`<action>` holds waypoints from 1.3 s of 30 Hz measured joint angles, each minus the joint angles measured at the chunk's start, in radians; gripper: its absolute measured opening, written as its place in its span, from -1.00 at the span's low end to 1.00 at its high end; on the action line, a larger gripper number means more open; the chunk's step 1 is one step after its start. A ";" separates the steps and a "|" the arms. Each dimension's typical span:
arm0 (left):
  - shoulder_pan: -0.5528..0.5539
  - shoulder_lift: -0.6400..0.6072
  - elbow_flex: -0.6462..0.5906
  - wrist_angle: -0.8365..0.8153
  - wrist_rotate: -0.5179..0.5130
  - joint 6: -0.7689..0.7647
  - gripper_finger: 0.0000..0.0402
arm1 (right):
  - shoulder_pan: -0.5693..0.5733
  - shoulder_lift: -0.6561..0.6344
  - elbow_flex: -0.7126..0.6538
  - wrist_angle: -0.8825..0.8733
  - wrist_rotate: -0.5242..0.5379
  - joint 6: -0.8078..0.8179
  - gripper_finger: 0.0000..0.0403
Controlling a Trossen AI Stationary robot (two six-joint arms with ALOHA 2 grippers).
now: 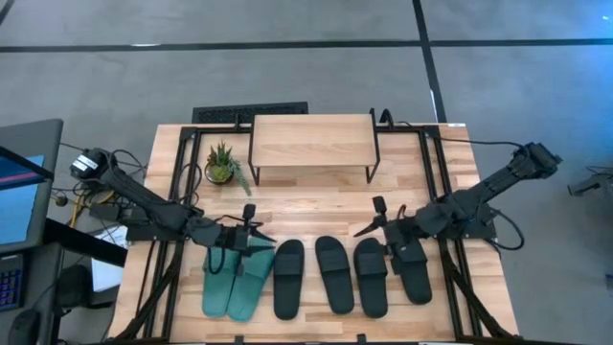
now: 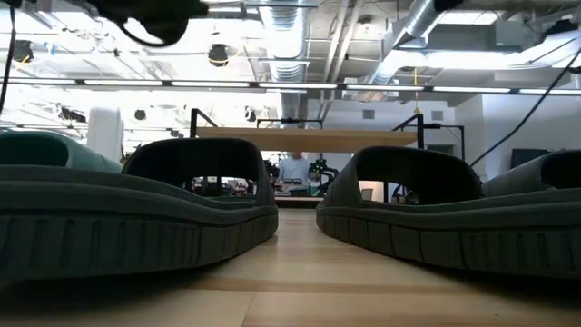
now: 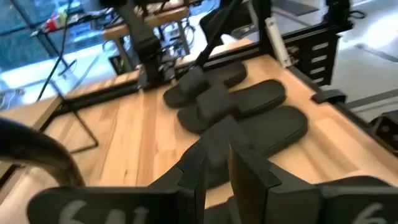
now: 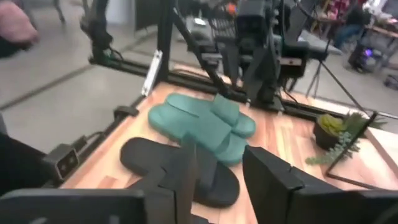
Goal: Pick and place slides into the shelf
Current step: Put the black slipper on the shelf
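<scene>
six slides point(image 1: 316, 276) in a row before the empty shelf point(image 1: 313, 144); left gripper point(image 1: 247, 228), fingers narrow, over the teal pair, right gripper point(image 1: 378, 222), fingers parted, empty; a shallow bite could drag neighbours askew.

Six slides point(image 1: 316, 276) lie in a row before the shelf point(image 1: 312, 141).
</scene>
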 joint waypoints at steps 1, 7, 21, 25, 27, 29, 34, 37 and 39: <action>-0.015 0.002 0.009 0.000 -0.003 0.013 -0.73 | 0.014 0.022 0.032 -0.042 0.027 0.000 -0.33; -0.126 0.001 0.087 -0.081 -0.093 0.115 -0.73 | 0.116 0.161 0.187 -0.269 0.223 0.003 -0.20; -0.224 0.001 0.110 -0.245 -0.457 0.154 -0.73 | 0.351 0.303 0.313 -0.811 0.453 0.566 -0.37; -0.224 0.001 0.110 -0.262 -0.477 0.139 -0.73 | 0.421 0.305 0.314 -0.976 0.444 0.828 -0.40; -0.224 0.001 0.110 -0.262 -0.477 0.137 -0.73 | 0.464 0.305 0.314 -1.056 0.422 0.958 -0.39; -0.224 0.000 0.110 -0.261 -0.482 0.129 -0.73 | 0.512 0.305 0.314 -1.108 0.407 1.069 -0.37; -0.219 0.000 0.110 -0.261 -0.499 0.114 -0.73 | 0.608 0.338 0.314 -1.212 0.336 1.294 -0.33; -0.212 0.000 0.110 -0.260 -0.499 0.105 -0.73 | 0.648 0.395 0.314 -1.268 0.269 1.387 -0.33; -0.204 0.000 0.110 -0.259 -0.499 0.105 -0.73 | 0.663 0.450 0.314 -1.292 0.242 1.415 -0.34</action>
